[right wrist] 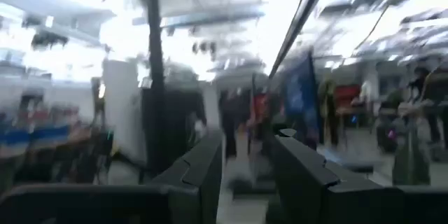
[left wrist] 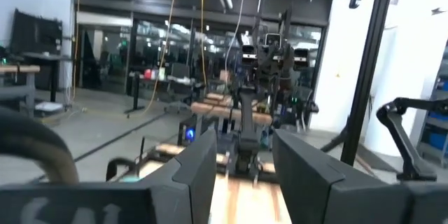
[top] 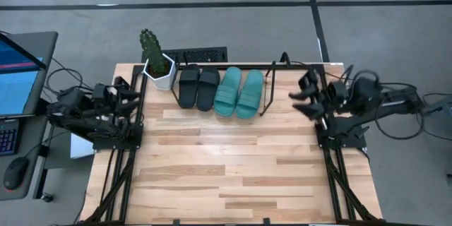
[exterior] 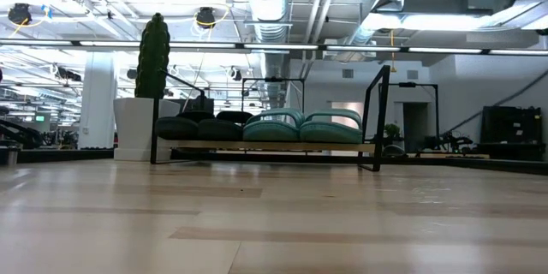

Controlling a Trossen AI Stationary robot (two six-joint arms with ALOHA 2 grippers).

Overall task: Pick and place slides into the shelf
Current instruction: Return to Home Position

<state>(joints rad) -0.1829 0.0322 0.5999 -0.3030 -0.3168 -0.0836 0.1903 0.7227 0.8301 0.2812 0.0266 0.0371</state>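
Slides lined up: two matte black slides (top: 198,87) and two teal-green slides (top: 239,92), open-toed and wide-strapped, sit side by side in the low black metal-rod shelf (top: 268,93) at twelve o'clock on the light wood tabletop (top: 233,169). The left tool (left wrist: 243,140) at nine o'clock and the right tool (right wrist: 243,143) at three o'clock are both parted, holding nothing.

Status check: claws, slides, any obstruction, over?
Left claw part open, empty, moving at left. Right claw part open, empty, moving at right. All four slides on shelf. Potted cactus beside shelf, not blocking.
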